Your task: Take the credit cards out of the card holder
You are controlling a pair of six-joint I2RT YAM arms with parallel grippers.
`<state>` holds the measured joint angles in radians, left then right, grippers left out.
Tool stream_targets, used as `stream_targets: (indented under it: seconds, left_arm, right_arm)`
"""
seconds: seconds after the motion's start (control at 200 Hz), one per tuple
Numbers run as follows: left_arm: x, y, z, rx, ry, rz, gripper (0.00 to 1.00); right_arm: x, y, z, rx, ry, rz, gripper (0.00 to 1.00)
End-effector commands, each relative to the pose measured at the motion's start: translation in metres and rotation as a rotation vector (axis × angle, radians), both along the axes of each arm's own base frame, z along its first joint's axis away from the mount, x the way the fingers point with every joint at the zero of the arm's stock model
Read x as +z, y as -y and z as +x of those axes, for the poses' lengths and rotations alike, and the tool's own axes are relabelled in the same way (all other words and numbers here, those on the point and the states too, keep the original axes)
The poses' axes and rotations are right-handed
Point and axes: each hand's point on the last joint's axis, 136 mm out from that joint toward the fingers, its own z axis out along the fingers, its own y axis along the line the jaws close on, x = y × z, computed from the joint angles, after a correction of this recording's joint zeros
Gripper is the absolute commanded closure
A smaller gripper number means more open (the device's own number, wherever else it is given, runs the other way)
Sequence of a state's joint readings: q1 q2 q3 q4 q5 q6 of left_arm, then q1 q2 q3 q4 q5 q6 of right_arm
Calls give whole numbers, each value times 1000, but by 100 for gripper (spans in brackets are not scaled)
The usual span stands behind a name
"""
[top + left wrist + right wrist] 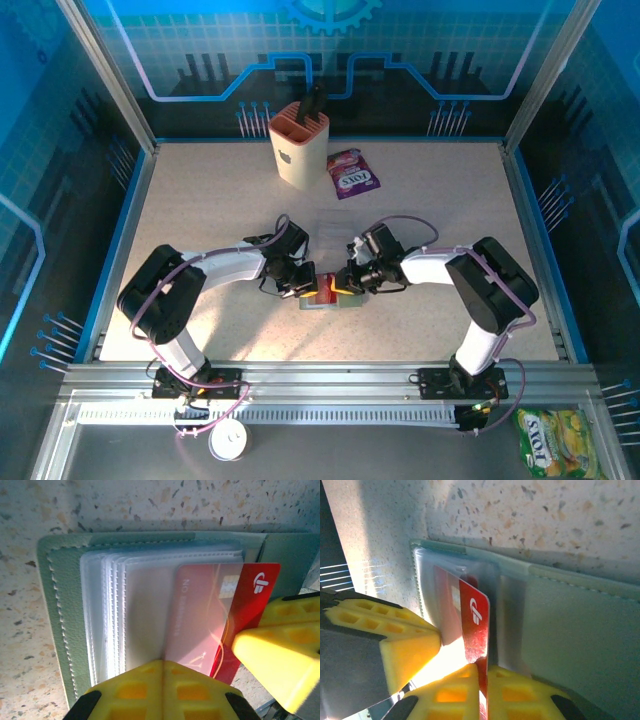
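The grey-green card holder lies open on the speckled table, its clear sleeves fanned out. A red credit card sticks partway out of one sleeve toward the right. My left gripper is shut on the near edge of a clear sleeve. My right gripper is slightly open around the exposed end of the red credit card, with the card holder behind it. From above, both grippers meet over the card holder at mid-table, left gripper and right gripper almost touching.
A tall beige slotted cup and a purple-and-white candy packet sit at the back of the table. A yellow-green packet lies off the table at the near right. The left gripper's yellow fingers crowd the right wrist view.
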<state>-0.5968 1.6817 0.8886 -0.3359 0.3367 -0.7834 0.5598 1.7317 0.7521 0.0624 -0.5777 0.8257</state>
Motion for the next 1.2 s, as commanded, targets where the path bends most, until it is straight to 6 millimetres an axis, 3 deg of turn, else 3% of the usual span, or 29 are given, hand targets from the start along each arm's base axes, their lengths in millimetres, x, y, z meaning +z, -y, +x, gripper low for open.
stream_targets:
  seconds: [0.0,0.435,0.76,0.915,1.051,1.196]
  left_arm:
    - [-4,-9,-9,3,-13,44,94]
    - [0,-8,-9,13,-6,24,94]
    - [33,10,11,15,99,-81,90]
    - [40,7,17,33,145,-91,88]
    - [39,0,19,56,158,-90,88]
    - [40,-10,21,81,168,-92,88]
  right_arm:
    - [-1,14,-2,-9,-5,-20,89]
    - [7,41,-2,-31,12,-56,91]
    - [41,41,4,1,85,-71,93]
    - [52,55,9,55,165,-182,100]
    - [64,61,17,157,284,-264,100]
    - [64,72,24,314,378,-411,100]
